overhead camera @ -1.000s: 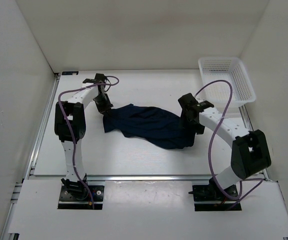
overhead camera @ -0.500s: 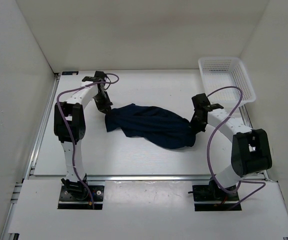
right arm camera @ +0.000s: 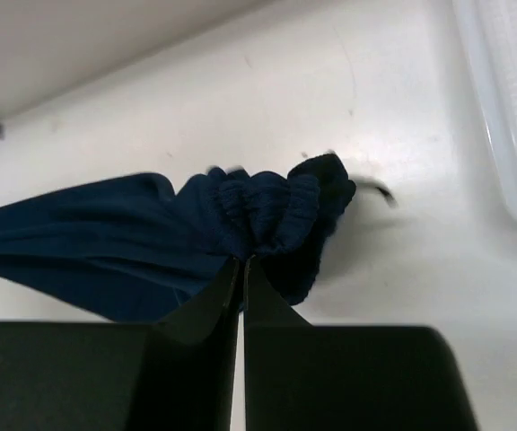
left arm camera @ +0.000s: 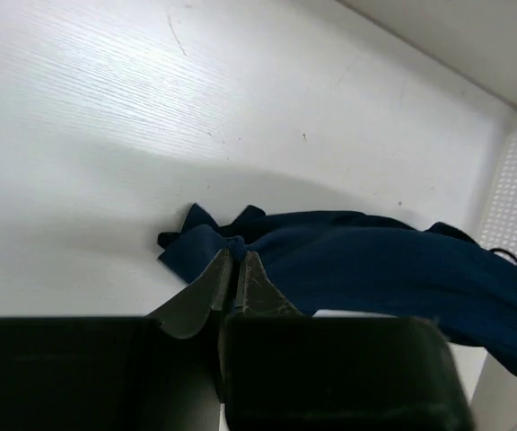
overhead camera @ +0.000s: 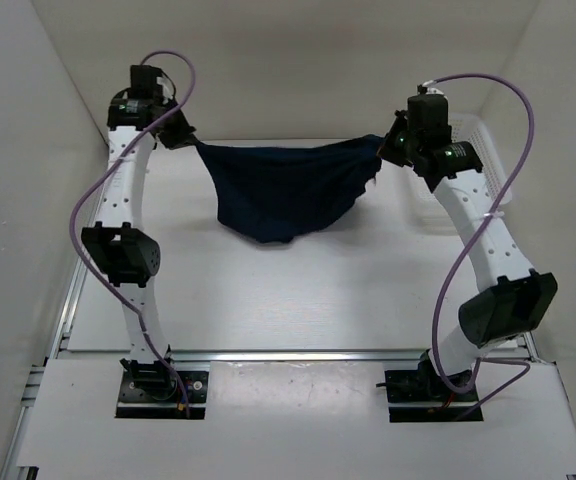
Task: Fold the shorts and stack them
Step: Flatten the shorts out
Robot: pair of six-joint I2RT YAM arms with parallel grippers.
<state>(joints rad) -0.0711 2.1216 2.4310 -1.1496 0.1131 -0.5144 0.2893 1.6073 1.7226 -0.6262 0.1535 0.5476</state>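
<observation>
Shorts (overhead camera: 286, 190) now hang lifted, pinched between left gripper (overhead camera: 192, 141) and right gripper (overhead camera: 387, 148).

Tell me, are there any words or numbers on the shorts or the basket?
None: no words, numbers or signs can be read in any view. The shorts are plain dark blue, and the basket is bare white mesh.

Slim white links on left arm (overhead camera: 118, 200) and right arm (overhead camera: 480, 218), bulky black joint housings (overhead camera: 120, 256), looping purple cables (overhead camera: 436, 328), black bolted bases (overhead camera: 154, 386), tapered grey pincer fingers (left arm camera: 201, 296).
</observation>
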